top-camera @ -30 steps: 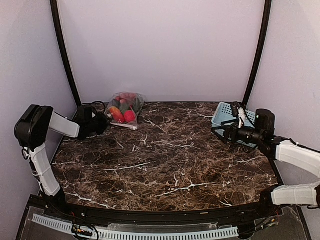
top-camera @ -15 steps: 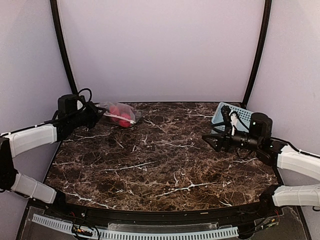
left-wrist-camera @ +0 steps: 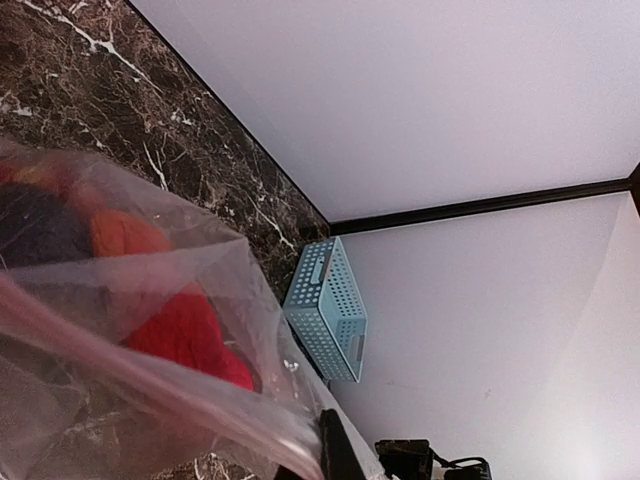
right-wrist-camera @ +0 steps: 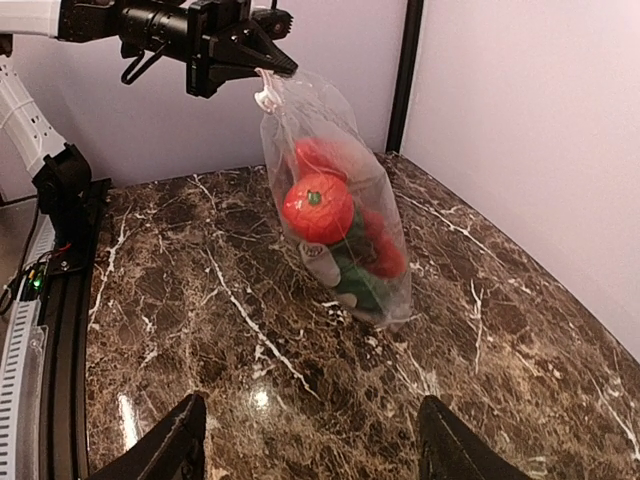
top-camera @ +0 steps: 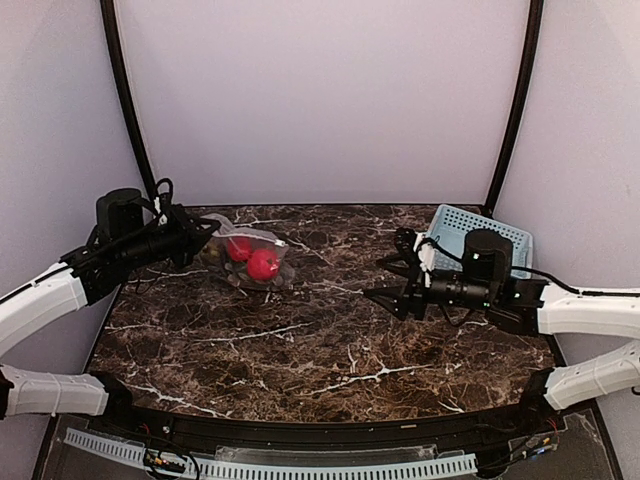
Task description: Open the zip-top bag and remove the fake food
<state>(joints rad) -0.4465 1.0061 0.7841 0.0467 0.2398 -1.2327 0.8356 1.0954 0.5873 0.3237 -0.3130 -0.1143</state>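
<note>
— What's changed?
— The left gripper (right-wrist-camera: pixel 268 68), pinched shut on the zip-top bag (right-wrist-camera: pixel 340 190) at its top edge, has lifted it. It hangs with its lower end on the table (top-camera: pixel 300 340), far left, fake food (right-wrist-camera: pixel 317 208) inside.
— The other?
— The right gripper (top-camera: pixel 385 272), fingers spread wide, has swung from the basket (top-camera: pixel 480 225) toward centre.

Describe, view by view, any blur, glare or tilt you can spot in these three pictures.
Left wrist: the zip-top bag sits so close to the lens that it blurs, and the whole scene is tilted, the basket appearing on end. Right wrist: sharp, with bright glare spots on the polished table. Top external: even, soft light, no strong glare.
</note>
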